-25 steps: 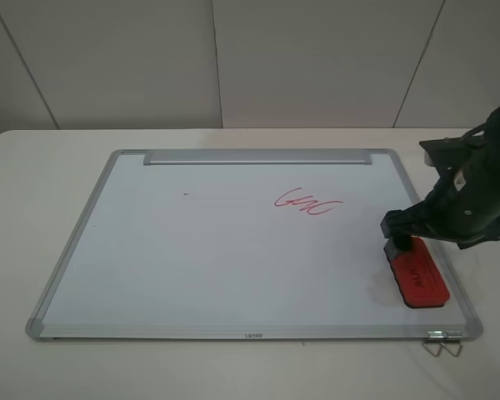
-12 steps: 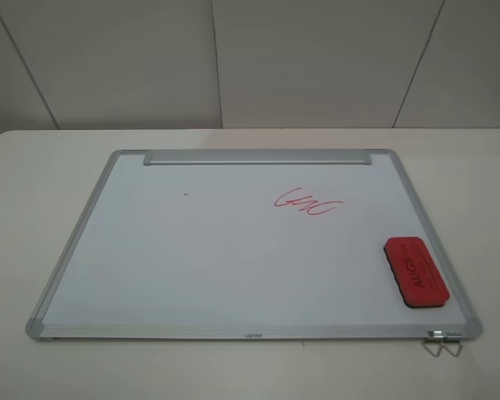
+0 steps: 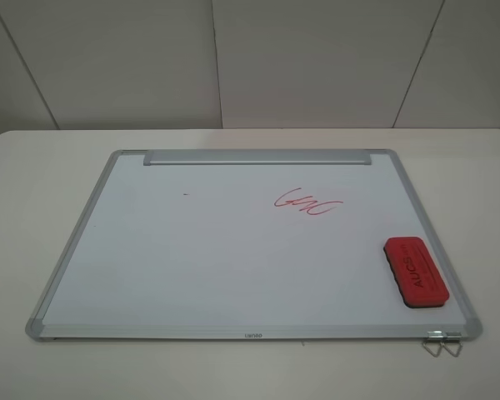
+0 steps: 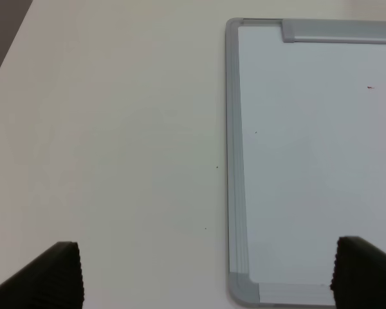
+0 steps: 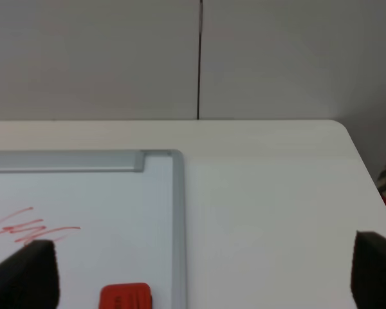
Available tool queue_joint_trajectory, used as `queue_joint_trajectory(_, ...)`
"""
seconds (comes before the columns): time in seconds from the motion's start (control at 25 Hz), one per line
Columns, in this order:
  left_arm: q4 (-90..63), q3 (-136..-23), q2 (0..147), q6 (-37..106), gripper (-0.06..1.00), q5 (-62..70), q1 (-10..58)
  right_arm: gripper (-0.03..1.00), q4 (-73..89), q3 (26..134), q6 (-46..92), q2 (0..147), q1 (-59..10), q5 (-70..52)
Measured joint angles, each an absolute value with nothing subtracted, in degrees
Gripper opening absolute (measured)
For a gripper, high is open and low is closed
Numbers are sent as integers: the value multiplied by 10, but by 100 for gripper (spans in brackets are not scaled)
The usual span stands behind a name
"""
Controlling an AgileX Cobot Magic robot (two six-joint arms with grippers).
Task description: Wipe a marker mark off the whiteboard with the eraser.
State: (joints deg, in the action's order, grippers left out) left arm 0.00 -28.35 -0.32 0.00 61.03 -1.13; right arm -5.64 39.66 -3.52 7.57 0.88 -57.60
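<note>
The whiteboard lies flat on the table, its tray strip along the far edge. The red eraser rests on the board near its front right corner, lettering up, with nothing touching it. No small looped mark shows anywhere on the board. The only writing is the red zigzag scribble starting with a big "G". Neither arm appears in the exterior view. My left gripper is open short of the board's front left corner. My right gripper is open, back from the eraser and the zigzag scribble.
A metal clip sticks out at the board's front right corner. A tiny dark speck sits on the left half of the board. Bare white table surrounds the board, with a wall behind.
A second ago my right arm was over the eraser; it has since pulled out of the exterior view, leaving the eraser on the board. Nothing on the board moved in the last half second.
</note>
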Motion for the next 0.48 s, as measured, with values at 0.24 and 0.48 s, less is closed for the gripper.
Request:
queue_joint_trajectory(0.24, 0, -283, -3, 0, 77, 610, -11, 83, -18, 361, -35, 36, 9, -589)
queue_joint_trajectory(0.48, 0, -283, -3, 0, 77, 610, -11, 83, -6, 298, -35, 32, 9, -606)
